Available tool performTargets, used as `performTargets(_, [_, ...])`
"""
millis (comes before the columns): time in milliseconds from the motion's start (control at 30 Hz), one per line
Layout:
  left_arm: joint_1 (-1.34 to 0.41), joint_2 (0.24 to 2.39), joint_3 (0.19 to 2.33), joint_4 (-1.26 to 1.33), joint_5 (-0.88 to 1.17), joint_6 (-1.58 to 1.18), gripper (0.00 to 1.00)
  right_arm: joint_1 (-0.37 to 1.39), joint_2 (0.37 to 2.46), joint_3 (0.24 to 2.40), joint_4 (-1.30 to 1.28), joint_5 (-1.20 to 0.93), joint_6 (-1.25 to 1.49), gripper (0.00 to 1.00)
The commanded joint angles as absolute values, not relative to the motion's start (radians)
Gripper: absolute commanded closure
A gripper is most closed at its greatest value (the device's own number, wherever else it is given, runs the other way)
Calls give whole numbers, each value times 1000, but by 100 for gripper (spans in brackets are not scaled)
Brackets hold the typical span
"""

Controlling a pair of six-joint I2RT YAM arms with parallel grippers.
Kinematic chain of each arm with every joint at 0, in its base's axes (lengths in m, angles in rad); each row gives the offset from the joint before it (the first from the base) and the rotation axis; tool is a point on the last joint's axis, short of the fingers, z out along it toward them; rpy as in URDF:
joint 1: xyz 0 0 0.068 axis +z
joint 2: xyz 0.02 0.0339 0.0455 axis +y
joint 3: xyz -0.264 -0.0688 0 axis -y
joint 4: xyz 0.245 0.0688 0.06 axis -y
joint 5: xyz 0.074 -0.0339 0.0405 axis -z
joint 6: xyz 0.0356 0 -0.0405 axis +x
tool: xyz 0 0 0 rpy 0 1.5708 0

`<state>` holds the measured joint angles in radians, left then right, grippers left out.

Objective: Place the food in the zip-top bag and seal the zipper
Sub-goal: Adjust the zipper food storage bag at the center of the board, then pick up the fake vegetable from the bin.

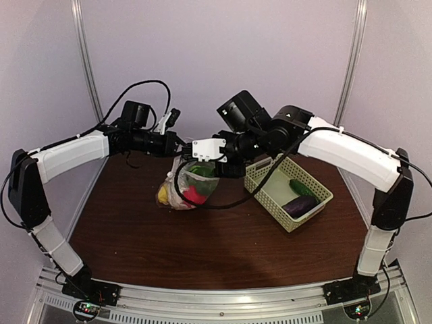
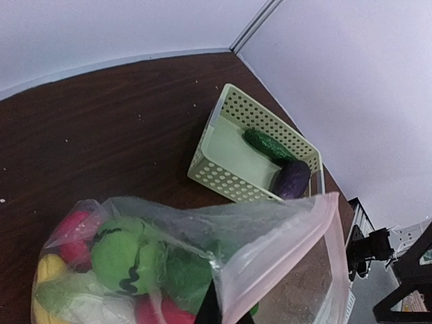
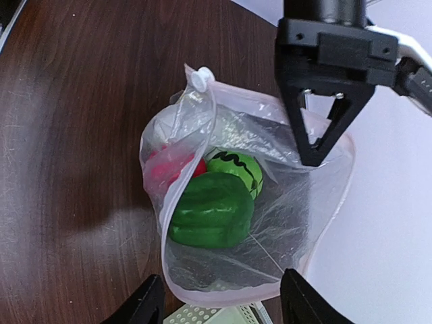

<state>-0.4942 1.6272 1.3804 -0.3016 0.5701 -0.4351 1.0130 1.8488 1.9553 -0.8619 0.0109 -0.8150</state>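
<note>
The clear zip-top bag (image 1: 183, 189) hangs with its bottom on the table, mouth held open. My left gripper (image 2: 223, 309) is shut on the bag's rim; it shows in the right wrist view (image 3: 316, 147) pinching the far rim. The pinkish-white zipper strip (image 2: 287, 246) runs along the mouth. My right gripper (image 3: 219, 304) is open and empty just above the mouth, its fingers (image 3: 138, 307) straddling the near rim. Inside lie a green pepper (image 3: 210, 210), a green striped ball (image 3: 237, 170), a red-pink piece (image 3: 165, 170) and a yellow piece (image 2: 44, 270).
A pale green lattice basket (image 1: 266, 182) stands right of the bag, holding a green cucumber (image 1: 298, 186) and a purple eggplant (image 1: 301, 204). Both also show in the left wrist view, the cucumber (image 2: 267, 144) and the eggplant (image 2: 292, 179). Walls close in the back and sides.
</note>
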Motion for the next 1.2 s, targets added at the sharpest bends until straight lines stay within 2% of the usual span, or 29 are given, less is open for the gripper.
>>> performTargets(0, [-521, 1659, 1401, -324, 606, -444, 100, 956, 1761, 1945, -878, -106, -742, 40])
performTargets(133, [-523, 1660, 1400, -324, 604, -440, 100, 844, 1685, 1881, -863, -225, -690, 39])
performTargets(200, [-525, 1661, 1400, -325, 605, -441, 100, 776, 1635, 1788, -807, -247, -651, 30])
performTargets(300, [-525, 1664, 1401, -324, 608, -443, 100, 662, 1583, 1671, -729, -239, -618, 24])
performTargets(433, [-526, 1664, 1401, -324, 613, -443, 100, 500, 1605, 1593, -732, -259, -573, 24])
performTargets(667, [-534, 1666, 1401, -324, 614, -442, 100, 298, 1702, 1487, -752, -256, -538, 28])
performTargets(1033, [-538, 1666, 1402, -324, 614, -440, 100, 232, 1862, 1477, -815, -160, -488, 36])
performTargets(1100, [-538, 1666, 1402, -325, 615, -439, 100, 232, 1880, 1480, -818, -143, -480, 39])
performTargets(1167, [-538, 1666, 1402, -325, 615, -440, 100, 231, 1902, 1486, -829, -135, -473, 48])
